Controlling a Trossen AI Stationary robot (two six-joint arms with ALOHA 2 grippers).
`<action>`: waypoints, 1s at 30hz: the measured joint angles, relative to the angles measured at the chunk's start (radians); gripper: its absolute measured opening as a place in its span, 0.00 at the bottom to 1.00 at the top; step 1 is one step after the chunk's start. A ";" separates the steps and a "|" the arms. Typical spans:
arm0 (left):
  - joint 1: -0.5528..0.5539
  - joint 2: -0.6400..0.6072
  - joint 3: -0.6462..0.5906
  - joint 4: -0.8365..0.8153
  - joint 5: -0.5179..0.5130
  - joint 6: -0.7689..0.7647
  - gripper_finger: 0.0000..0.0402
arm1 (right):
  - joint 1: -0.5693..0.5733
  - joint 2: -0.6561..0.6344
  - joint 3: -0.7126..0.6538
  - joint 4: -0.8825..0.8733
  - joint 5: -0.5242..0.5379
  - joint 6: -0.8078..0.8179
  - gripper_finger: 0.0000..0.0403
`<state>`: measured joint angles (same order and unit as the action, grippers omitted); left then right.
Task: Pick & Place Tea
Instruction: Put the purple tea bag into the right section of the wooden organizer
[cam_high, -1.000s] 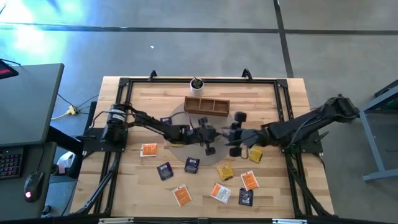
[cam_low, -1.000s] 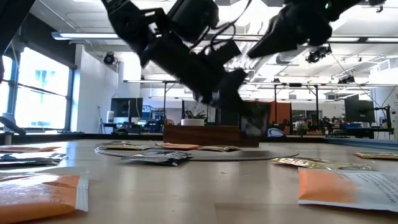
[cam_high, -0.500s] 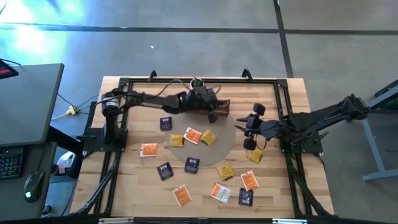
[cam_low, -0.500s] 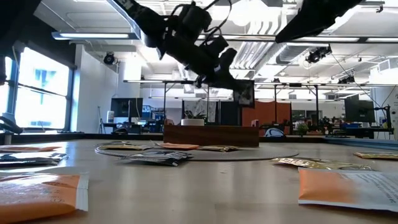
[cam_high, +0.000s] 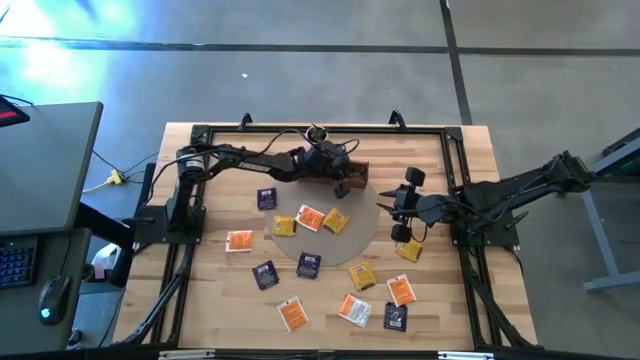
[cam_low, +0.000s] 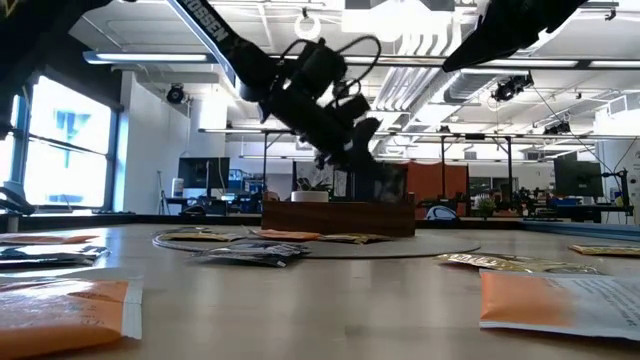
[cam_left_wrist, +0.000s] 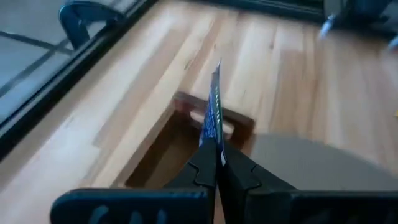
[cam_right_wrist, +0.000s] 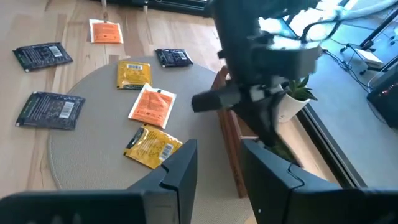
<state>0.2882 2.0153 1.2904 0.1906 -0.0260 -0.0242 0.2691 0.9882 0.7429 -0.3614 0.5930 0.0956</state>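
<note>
Left gripper (cam_high: 342, 187) has dropped slightly since half a second ago, now over the right end of the wooden tray (cam_high: 318, 169), jaws clamped on a dark purple sachet (cam_left_wrist: 212, 112) held edge-on above that compartment. Right gripper (cam_high: 398, 213) unchanged, parked right of the round mat (cam_high: 368, 228), jaws apart, empty. Other sachets (cam_high: 310, 217) unmoved.

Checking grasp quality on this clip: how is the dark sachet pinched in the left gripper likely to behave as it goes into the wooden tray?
The dark sachet stands edge-up from the shut left gripper, so it is probably fairly stiff. It looks thin and flat, so likely light. Held over the wooden tray, it may land on edge or tilt rather than lie flat.
</note>
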 joint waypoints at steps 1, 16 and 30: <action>0.001 0.003 -0.004 -0.015 -0.007 0.000 0.01 | 0.000 0.000 0.000 0.001 0.000 0.001 0.29; 0.000 0.013 -0.001 0.002 -0.254 0.020 0.25 | 0.000 0.000 0.000 0.008 -0.004 0.001 0.29; -0.028 -0.071 -0.001 0.005 -0.199 0.023 0.26 | 0.000 0.000 0.000 0.007 -0.018 0.013 0.29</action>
<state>0.2601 1.9447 1.2895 0.1958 -0.2250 -0.0008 0.2691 0.9886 0.7425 -0.3548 0.5748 0.1087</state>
